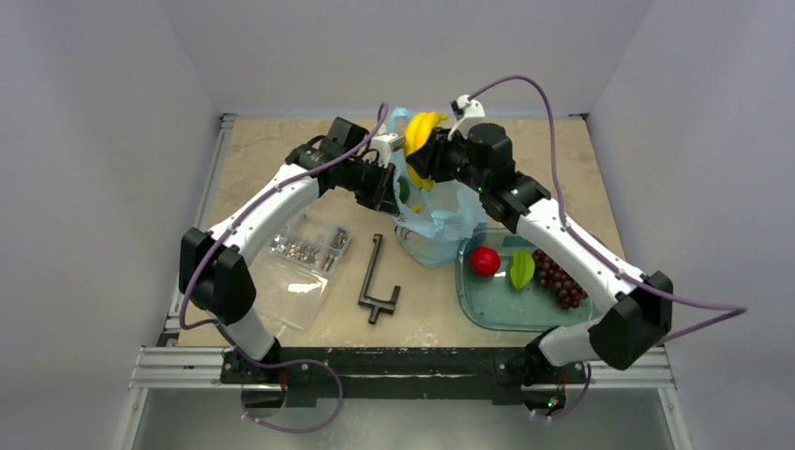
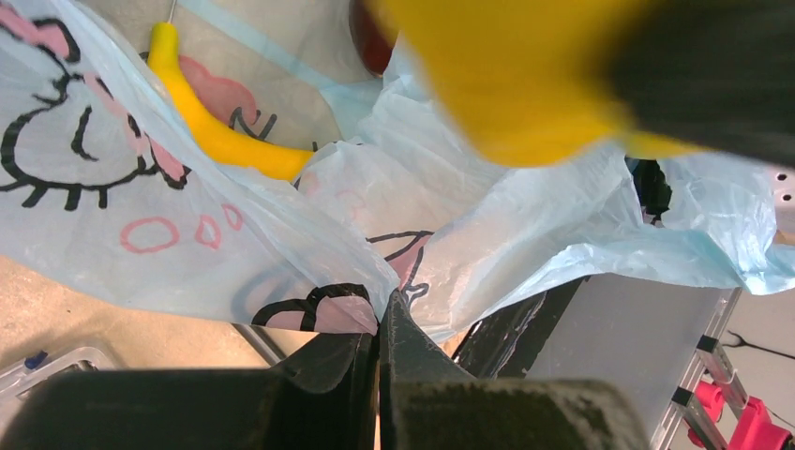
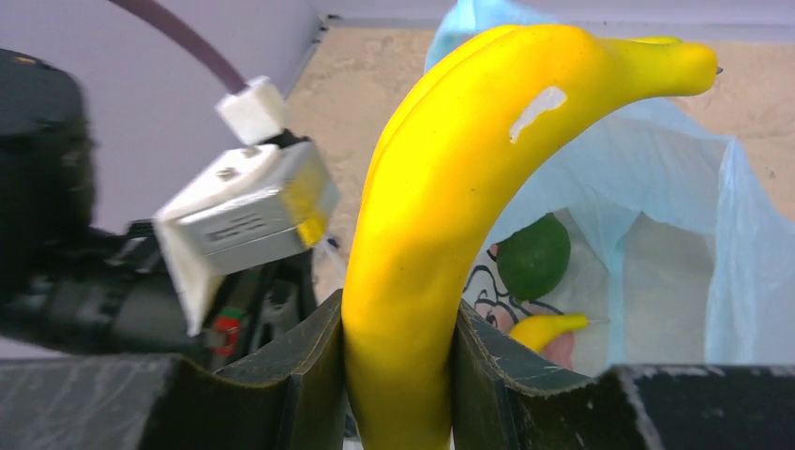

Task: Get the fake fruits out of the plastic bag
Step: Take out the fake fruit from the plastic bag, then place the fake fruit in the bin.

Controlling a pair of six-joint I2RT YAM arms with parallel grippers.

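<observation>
Roughly halfway, I'd say: the apple, a green piece and the grapes are sitting in the tray on the counter. My right tool is clamped snug around a yellow banana, held up over the mouth of the bag. The left tool is pinched closed on a fold of that bag, which sits just left of the tray. Left inside are a round green fruit, a small banana, and maybe more I can't see.

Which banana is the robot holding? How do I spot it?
Find the light-blue plastic bag on the table. Right above it, the right hand pinches a big yellow banana. Unlike the small banana inside the bag, it has a white scuff.
</observation>
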